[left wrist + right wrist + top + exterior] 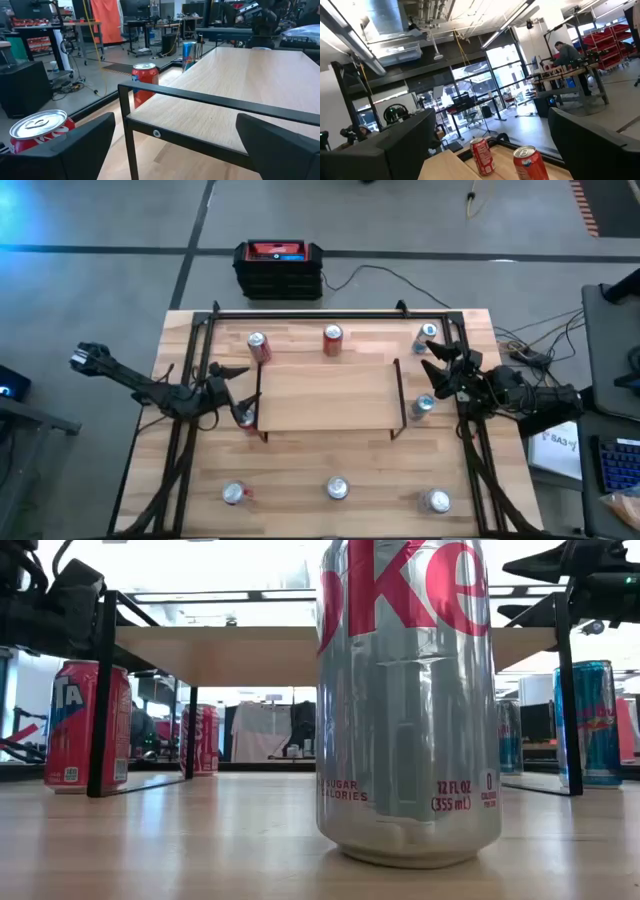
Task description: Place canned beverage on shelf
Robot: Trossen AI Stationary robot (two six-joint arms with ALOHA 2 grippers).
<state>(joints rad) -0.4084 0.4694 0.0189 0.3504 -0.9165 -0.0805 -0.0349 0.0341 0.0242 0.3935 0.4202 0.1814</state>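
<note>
The shelf (325, 395) stands mid-table on thin black legs, its board bare. Cans stand upright on the tabletop around it. Red ones are at the far side (258, 346) (333, 338) and at the shelf's left end (247, 417). Blue ones are on the right (428, 335) (421, 407). Silver ones line the near edge (234, 494) (337, 488) (436, 501). My left gripper (238, 388) (175, 150) is open at the shelf's left end, above board height, with the red can (37, 131) just outside one finger. My right gripper (432, 368) (490, 145) is open at the shelf's right end, tipped upward.
Black rails (330, 311) frame the tabletop. A black-and-red box (279, 268) sits on the floor beyond the far edge. In the low view a silver can (408, 700) stands close to the camera and hides the shelf's middle (220, 650).
</note>
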